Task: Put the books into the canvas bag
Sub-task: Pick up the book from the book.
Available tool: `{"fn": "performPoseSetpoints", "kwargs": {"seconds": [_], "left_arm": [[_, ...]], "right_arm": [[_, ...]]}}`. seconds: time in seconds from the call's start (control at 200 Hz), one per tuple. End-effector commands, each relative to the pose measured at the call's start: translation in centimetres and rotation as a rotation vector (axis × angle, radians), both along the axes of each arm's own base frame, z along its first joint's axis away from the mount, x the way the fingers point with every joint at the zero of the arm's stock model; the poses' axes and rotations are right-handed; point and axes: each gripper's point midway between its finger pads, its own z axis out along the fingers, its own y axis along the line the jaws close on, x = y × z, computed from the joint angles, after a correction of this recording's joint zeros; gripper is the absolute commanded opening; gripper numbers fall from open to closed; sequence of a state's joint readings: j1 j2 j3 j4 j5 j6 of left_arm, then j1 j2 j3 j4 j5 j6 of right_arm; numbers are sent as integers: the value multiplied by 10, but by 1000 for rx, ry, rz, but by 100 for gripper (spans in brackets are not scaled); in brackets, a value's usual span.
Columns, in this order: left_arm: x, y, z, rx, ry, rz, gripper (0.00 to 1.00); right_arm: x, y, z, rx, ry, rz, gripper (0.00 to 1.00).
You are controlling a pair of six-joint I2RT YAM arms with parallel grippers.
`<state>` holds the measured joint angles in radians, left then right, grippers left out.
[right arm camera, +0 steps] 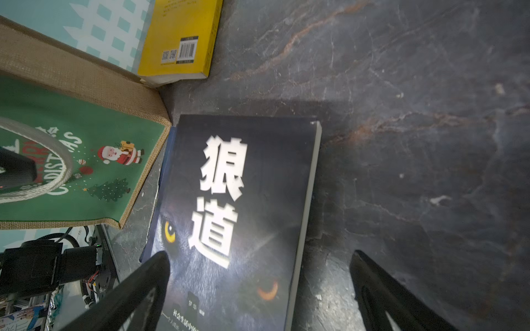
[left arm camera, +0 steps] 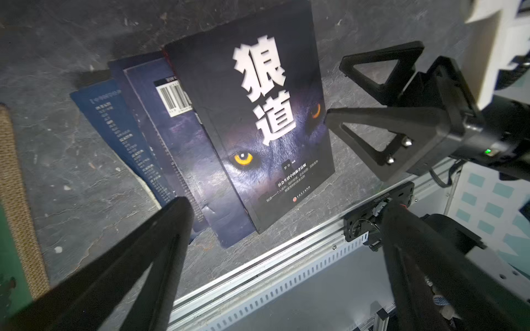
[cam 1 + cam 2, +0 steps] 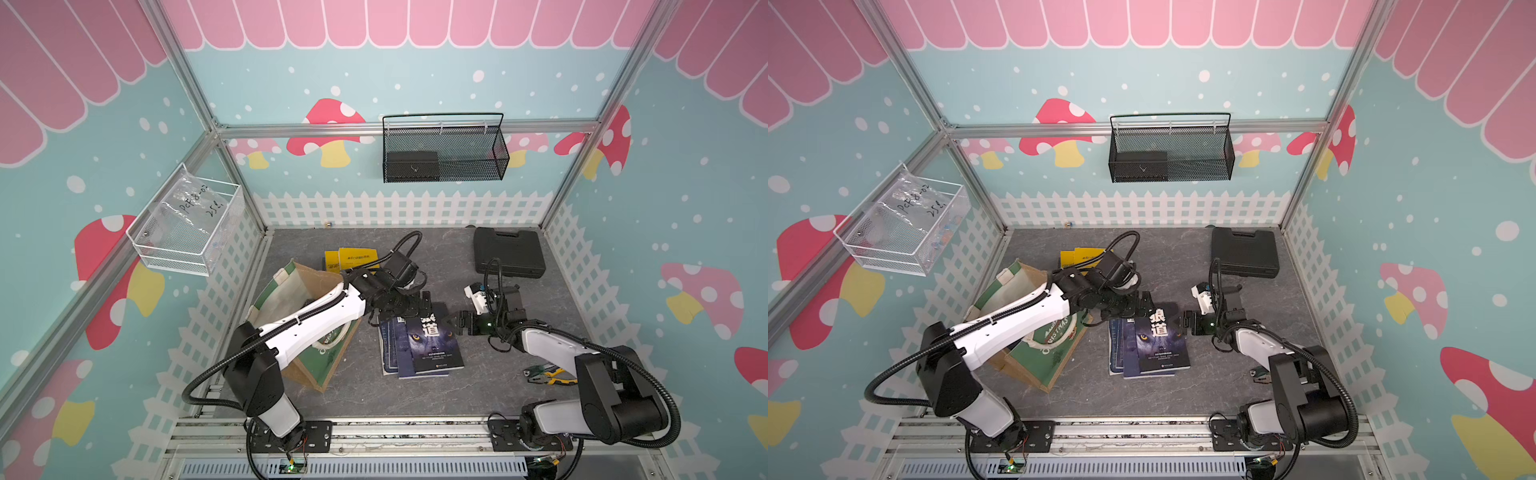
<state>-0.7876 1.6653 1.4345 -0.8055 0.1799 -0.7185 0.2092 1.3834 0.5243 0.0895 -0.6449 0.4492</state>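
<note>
While wolf-eye book (image 3: 432, 338) tops navy books (image 3: 390, 347) beside canvas bag (image 3: 322, 365), left gripper (image 3: 426, 308), right gripper (image 3: 452, 323) hover near, jaws wide, empty.

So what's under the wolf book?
Several navy books lie fanned out under the wolf book, edges sticking out toward the bag, one showing a barcode. How many are stacked there cannot be told; the wolf book covers the rest.

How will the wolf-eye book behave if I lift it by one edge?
Probably bends: the wolf-eye book looks like a thin paperback. Its cover shows glare, so likely slippery. It lies atop fanned navy books, so pushing it may drag or scatter them.
</note>
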Motion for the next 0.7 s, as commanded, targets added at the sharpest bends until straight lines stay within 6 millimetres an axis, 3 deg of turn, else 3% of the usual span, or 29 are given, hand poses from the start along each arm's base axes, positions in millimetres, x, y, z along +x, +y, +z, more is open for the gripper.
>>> {"fn": "performPoseSetpoints", "kwargs": {"seconds": [0.0, 0.15, 0.5, 0.575, 0.695], "left_arm": [[10, -7, -21, 3, 15, 51, 99], [13, -8, -56, 25, 64, 97, 99], [5, -25, -106, -39, 165, 82, 99], [4, -28, -112, -66, 183, 74, 99], [2, -39, -111, -156, 196, 58, 99]], "right_arm": [[-10, 0, -11, -2, 12, 19, 99], [-20, 7, -22, 13, 39, 42, 99], [-31, 29, -35, 92, 76, 122, 99], [-32, 34, -30, 128, 55, 147, 99], [-34, 42, -1, 217, -39, 192, 98]]}}
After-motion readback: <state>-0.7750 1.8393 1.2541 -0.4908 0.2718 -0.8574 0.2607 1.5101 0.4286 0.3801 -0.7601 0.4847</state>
